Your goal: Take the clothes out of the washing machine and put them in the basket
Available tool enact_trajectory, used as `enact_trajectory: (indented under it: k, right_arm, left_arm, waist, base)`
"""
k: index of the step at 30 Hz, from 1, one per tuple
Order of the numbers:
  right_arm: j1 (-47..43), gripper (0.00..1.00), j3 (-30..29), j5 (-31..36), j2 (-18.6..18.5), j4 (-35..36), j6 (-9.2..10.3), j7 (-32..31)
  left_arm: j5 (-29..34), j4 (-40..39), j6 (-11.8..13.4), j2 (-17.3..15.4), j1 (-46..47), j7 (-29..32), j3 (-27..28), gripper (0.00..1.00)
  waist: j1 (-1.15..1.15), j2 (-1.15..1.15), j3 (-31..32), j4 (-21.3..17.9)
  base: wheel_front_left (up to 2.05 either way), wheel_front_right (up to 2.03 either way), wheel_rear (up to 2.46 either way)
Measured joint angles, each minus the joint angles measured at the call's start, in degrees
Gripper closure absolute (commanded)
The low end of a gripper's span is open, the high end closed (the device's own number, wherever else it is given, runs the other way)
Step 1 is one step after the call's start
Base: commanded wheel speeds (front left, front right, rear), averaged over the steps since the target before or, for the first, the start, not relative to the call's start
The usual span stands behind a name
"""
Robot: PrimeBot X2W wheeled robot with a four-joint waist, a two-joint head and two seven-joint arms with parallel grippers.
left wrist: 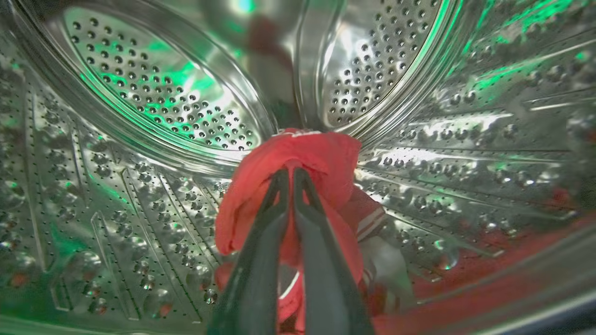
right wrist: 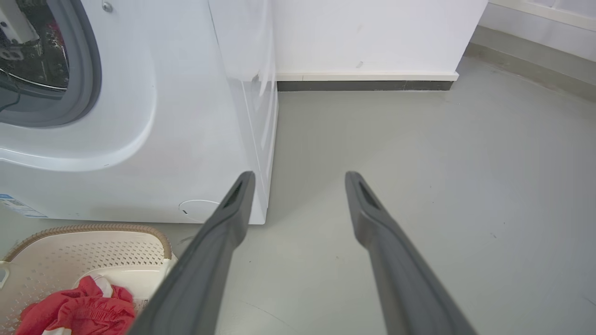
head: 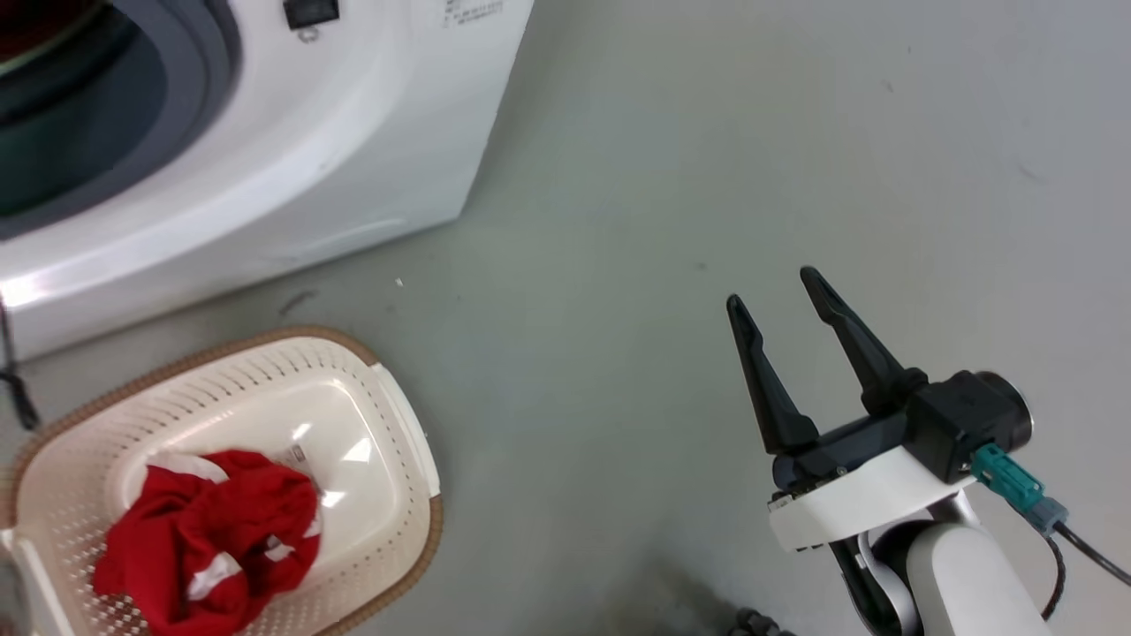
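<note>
**A:** The washing machine [head: 292, 150] takes the upper left of the head view, with its porthole open. Where are the clothes?

**B:** They are in two places. Inside the steel drum [left wrist: 163, 102] a red garment [left wrist: 321, 153] lies low, near the back wall. On the floor [head: 795, 132] just before the machine stands the basket [head: 402, 424], and a red bundle [head: 208, 539] is already in it.

**A:** And the arms?

**B:** The left gripper [left wrist: 291, 173] is deep in the drum. Its two fingers are pressed together on a fold of that garment. The right gripper [head: 770, 287] hangs over bare floor, well apart from the basket. Its fingers are spread and carry nothing.

**A:** What can go wrong from here?

**B:** I think the hold is thin, because only the tips pinch one fold. When the arm pulls back, the cloth can slip out. The hanging part can also catch on the grey rim [right wrist: 93, 79] of the porthole and be dragged free.

The drum also shows red at the lower right. I cannot tell if this is more cloth or only a reflection, so a piece may be left behind.

The basket is low and a little aside, so a release too early puts the garment on the floor.
</note>
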State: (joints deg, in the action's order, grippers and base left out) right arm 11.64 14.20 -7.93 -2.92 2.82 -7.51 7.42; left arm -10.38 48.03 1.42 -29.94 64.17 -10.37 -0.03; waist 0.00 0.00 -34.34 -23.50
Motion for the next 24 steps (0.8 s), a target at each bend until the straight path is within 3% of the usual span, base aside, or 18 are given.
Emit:
enact_trajectory:
  k: [9, 24]
  right_arm:
    - [-4.0, 0.0, -2.8, 1.3, 0.0, 0.5, 0.0, -2.6]
    - [-9.7, 0.0, -6.1, 2.9, 0.0, 1.9, 0.0, -5.8]
  left_arm:
    - [-2.7, 0.2, -1.0, 4.9, -11.6, -4.5, 1.2, 1.0]
    - [-2.5, -16.0, -3.0, 14.0, -30.2, -4.6, 2.4, 1.0]
  waist:
    - [-0.01, 0.0, 9.9, 2.2]
    - [-0.02, 0.0, 23.3, 9.6]
  base:
    - [0.0, 0.0, 0.0]
    - [0.0, 0.0, 0.0]
